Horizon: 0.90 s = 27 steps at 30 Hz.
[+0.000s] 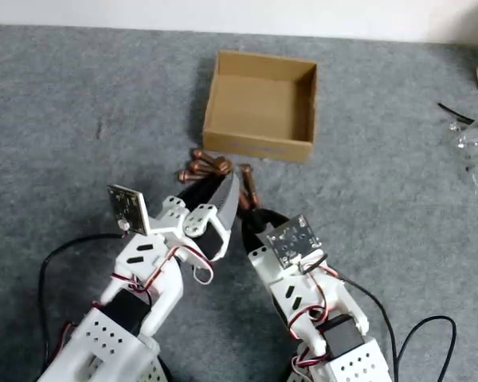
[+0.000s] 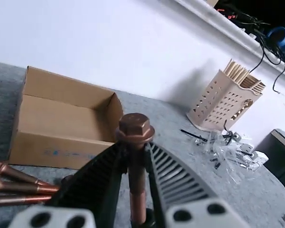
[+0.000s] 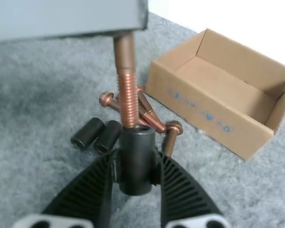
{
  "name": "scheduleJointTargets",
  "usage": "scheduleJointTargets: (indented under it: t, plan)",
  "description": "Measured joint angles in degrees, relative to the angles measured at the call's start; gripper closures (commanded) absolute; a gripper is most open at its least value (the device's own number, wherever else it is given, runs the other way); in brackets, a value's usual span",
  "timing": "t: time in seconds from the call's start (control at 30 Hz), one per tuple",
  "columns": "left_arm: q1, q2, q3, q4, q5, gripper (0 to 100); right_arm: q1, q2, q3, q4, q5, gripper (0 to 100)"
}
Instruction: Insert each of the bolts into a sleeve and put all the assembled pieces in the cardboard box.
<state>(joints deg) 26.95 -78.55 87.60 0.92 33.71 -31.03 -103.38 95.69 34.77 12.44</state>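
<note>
The left gripper (image 2: 135,148) pinches a copper bolt (image 2: 137,127) just under its hex head. The bolt's threaded tip meets the mouth of a black sleeve (image 3: 137,142), which the right gripper (image 3: 135,164) clamps upright. Both are held near the cardboard box (image 3: 199,111), close to loose bolts (image 3: 149,116) and two spare sleeves (image 3: 97,135) lying on the grey mat (image 3: 38,118).

Open box (image 1: 259,147) on a grey surface (image 1: 64,119). Copper bolts (image 1: 205,167) lie just before it. The left arm (image 1: 143,270) and right arm (image 1: 303,282), both white, angle inward, jaws close together beside the bolts.
</note>
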Motion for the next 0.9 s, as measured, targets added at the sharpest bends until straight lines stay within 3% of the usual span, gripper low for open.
scheduleJointTargets:
  t: [0.33,0.9]
  plan:
    - [1.9,-0.1,2.0,-4.9,0.0,99,0.1,-0.1,0.0,0.0,0.1,99.4]
    - [4.2,-1.0,3.0,3.7,0.4,99,-0.1,0.1,0.0,0.1,0.2,99.4]
